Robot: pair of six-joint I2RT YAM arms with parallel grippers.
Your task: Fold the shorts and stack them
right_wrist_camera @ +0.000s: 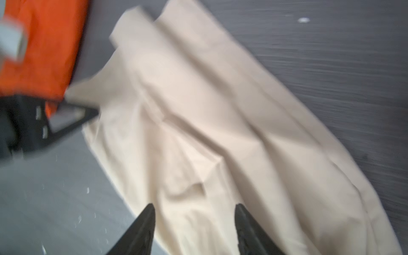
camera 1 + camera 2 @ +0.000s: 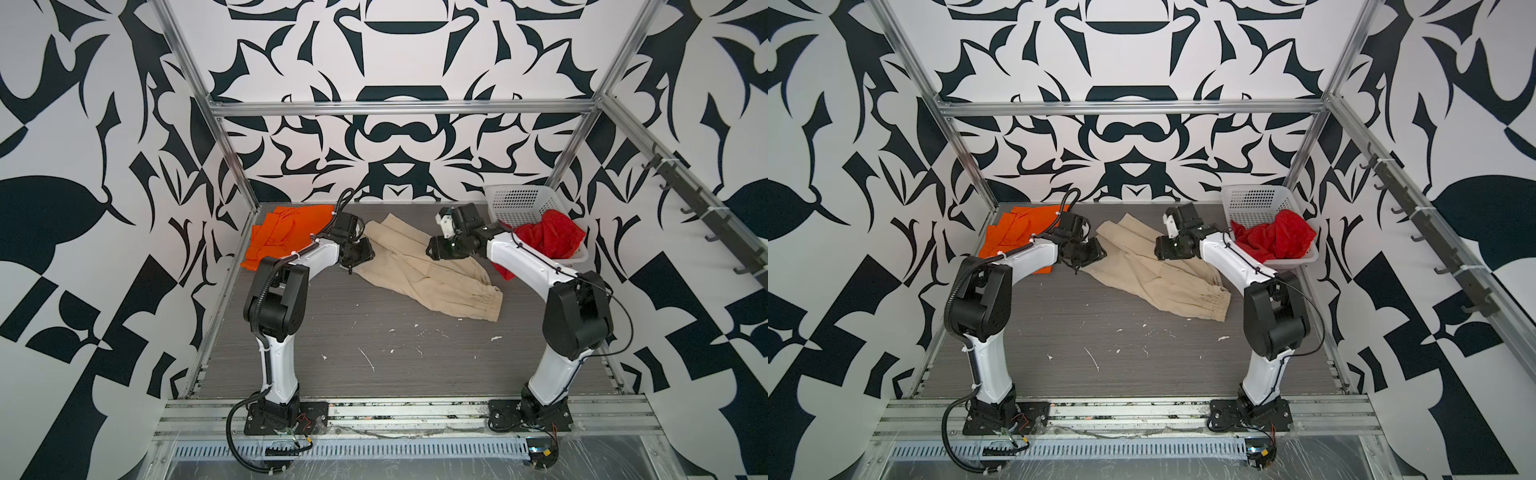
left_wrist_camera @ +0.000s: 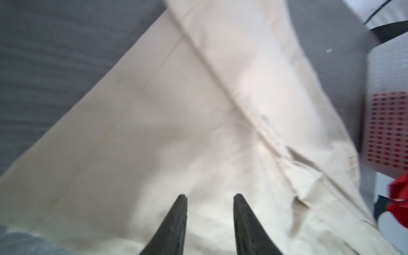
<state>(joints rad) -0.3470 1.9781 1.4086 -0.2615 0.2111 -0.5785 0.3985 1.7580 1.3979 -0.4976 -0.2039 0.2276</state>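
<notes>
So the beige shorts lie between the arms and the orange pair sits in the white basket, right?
No: the red shorts sit in the white basket, seen in both top views; the orange shorts lie on the table. The rest holds.

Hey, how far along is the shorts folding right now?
Done: the orange shorts look folded at the far left of the table. In hand: the beige shorts lie spread unfolded mid-table, with the left gripper and right gripper open over them, neither clearly holding cloth. Left: fold and stack that pair, then the red shorts, crumpled in the basket.
</notes>
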